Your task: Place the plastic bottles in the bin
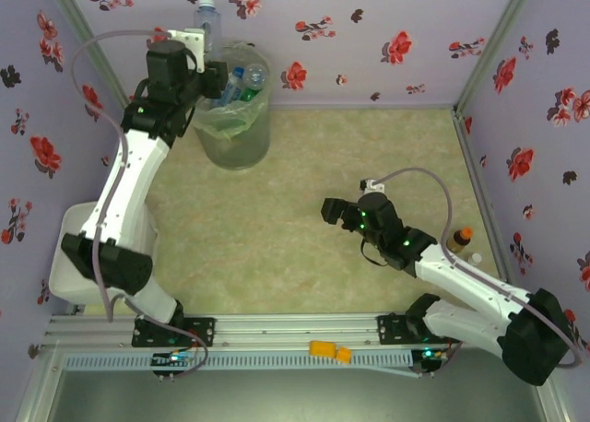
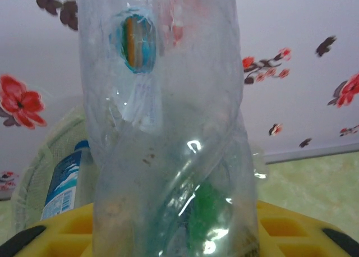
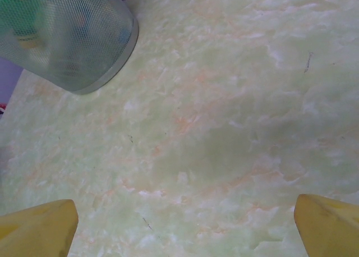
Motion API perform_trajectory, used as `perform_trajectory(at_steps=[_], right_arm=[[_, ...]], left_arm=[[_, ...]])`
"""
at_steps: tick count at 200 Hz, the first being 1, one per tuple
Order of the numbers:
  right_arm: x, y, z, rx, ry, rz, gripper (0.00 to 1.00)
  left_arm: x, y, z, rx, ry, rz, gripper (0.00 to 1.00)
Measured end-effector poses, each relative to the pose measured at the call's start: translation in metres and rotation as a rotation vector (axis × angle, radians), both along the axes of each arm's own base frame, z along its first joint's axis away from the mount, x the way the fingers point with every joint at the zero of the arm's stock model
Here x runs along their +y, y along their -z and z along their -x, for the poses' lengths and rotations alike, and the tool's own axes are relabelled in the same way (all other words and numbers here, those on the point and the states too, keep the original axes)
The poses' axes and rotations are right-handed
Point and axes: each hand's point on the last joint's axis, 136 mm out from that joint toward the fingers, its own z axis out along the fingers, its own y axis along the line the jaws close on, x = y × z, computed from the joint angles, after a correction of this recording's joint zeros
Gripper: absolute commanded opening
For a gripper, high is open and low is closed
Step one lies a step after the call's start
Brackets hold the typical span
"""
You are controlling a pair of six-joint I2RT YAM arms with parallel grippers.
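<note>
a crumpled clear plastic bottle (image 2: 168, 128) with a white cap is clamped upright between the yellow fingers (image 2: 291, 226) of the left gripper (image 2: 174, 240), which is raised at the far left of the pale green marbled table (image 1: 369, 164), just beside and above the rim of the tall round translucent grey-green bin (image 1: 235, 132). a round blue and orange mark is seen on the held bottle in the left wrist view, but no writing on it can be read. a clear bag is folded over the bin's rim, and several bottles are seen inside, among them a clear bottle with a blue and white label (image 2: 64, 184); its print is too blurred to be read, and a green bottle (image 2: 208, 206) is glimpsed through the held one. the right gripper (image 3: 185, 234) is held low over bare table near the middle, well apart from the bin, its yellow fingertips (image 3: 39, 226) spread wide with nothing between them. a small bottle with an orange cap (image 1: 459, 240) is stood at the right edge of the table, just beside the right arm. the purple walls with red flowers (image 1: 396, 44) are seen behind the bin.
</note>
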Motion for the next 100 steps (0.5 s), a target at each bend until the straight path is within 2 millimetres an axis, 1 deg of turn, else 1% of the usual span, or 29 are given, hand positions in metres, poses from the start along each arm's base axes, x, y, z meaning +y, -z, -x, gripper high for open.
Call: perform_trajectory(at_steps=[19,39,84,89,95,100], right_arm=[[-0.001,-0.003,0.0,-0.008,0.003,-0.005,1.0],[-0.002,-0.005,0.001,-0.013,0.003,-0.008,1.0],[-0.004,-0.006,0.003,-0.021,0.006,-0.013,1.0],[-0.005,-0.006,0.003,-0.021,0.006,-0.013,1.0],[-0.005,-0.005,0.004,-0.02,0.007,-0.012,1.0],[-0.005,-0.005,0.004,-0.021,0.008,-0.011,1.0]], left_arm=[[0.006,0.017,-0.017,0.073,-0.009,-0.015,0.26],[0.008,0.035,-0.03,0.146,-0.015,-0.031,0.25],[0.007,0.07,-0.04,0.273,-0.016,-0.06,0.26],[0.008,0.073,-0.041,0.284,-0.017,-0.062,0.27],[0.008,0.078,-0.042,0.298,-0.018,-0.065,0.32],[0.008,0.08,-0.042,0.305,-0.019,-0.066,0.39]])
